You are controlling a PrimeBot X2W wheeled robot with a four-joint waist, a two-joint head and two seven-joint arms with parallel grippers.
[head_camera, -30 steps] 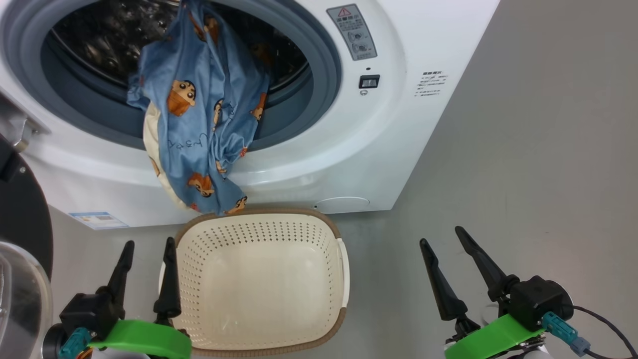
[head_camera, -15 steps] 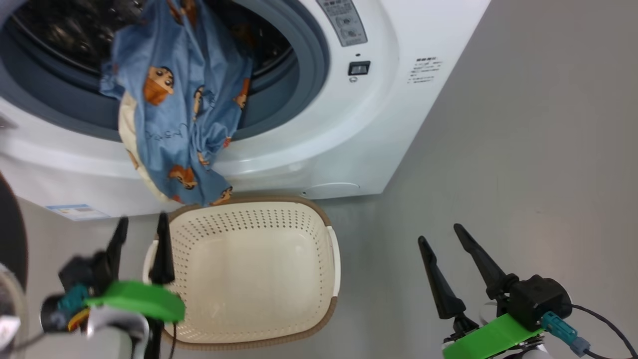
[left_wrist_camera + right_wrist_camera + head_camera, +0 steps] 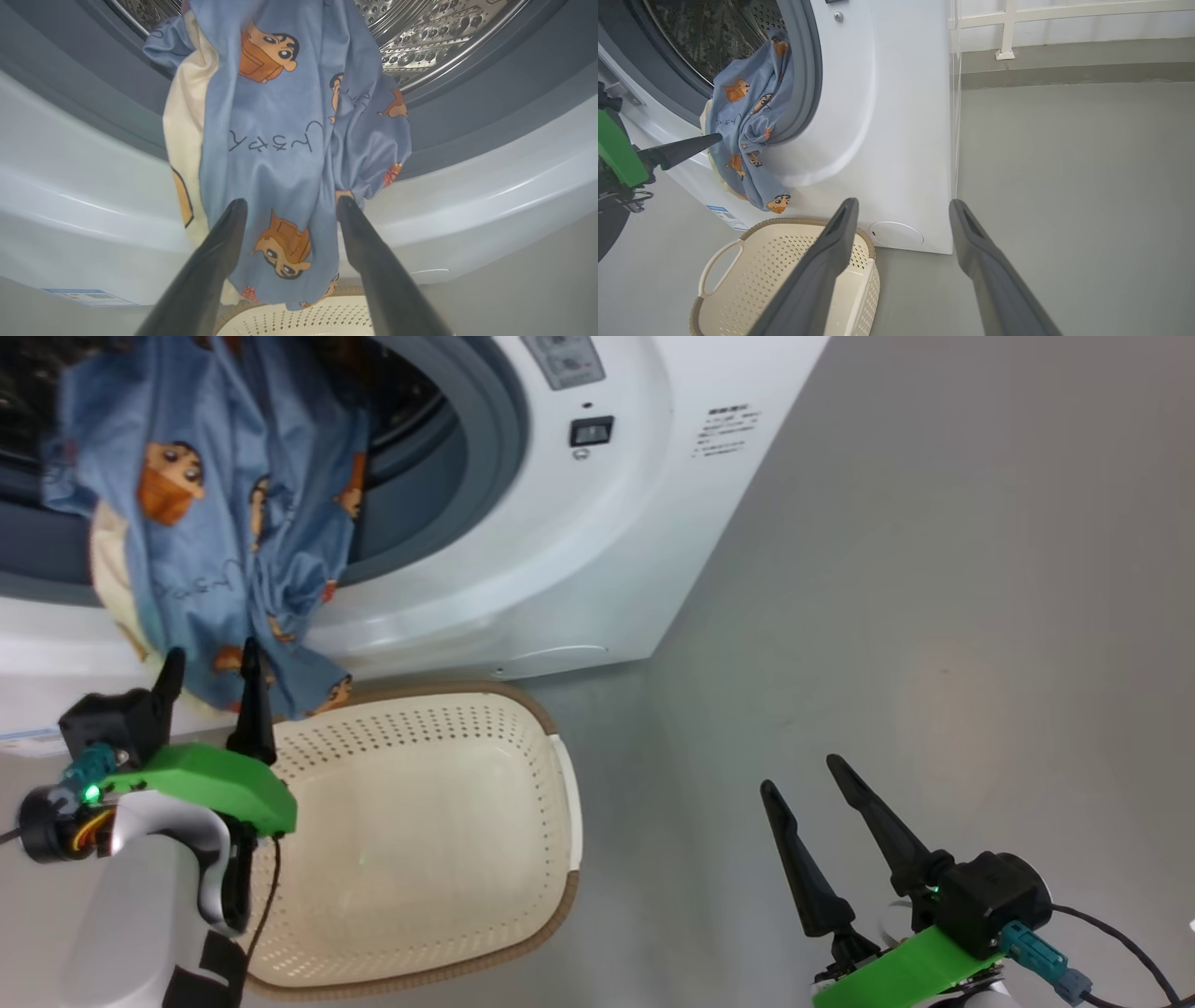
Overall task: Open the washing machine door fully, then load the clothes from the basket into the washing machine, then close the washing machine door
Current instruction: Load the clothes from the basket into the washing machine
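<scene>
The washing machine (image 3: pixel 597 551) stands open, its steel drum (image 3: pixel 420 37) showing. Light blue clothes (image 3: pixel 215 523) printed with cartoon figures hang out of the opening, over the grey gasket and down the front towards the basket (image 3: pixel 420 859), which holds nothing. My left gripper (image 3: pixel 212 653) is open, its fingertips (image 3: pixel 236 205) right at the lower part of the hanging clothes (image 3: pixel 280 116). My right gripper (image 3: pixel 799 775) stands open over the floor to the basket's right, holding nothing. A dark curve (image 3: pixel 606 233) at the right wrist view's left edge looks like the door's rim.
Grey floor (image 3: pixel 934 616) stretches to the right of the machine. A white railing (image 3: pixel 1008 28) runs along the far wall. A blue label (image 3: pixel 88 296) sits low on the machine's front. A round white cover (image 3: pixel 896 234) is near its bottom corner.
The head camera has swung, sliding the machine and basket left in view. My left gripper has moved from beside the basket over to the hanging clothes. The right gripper has barely moved.
</scene>
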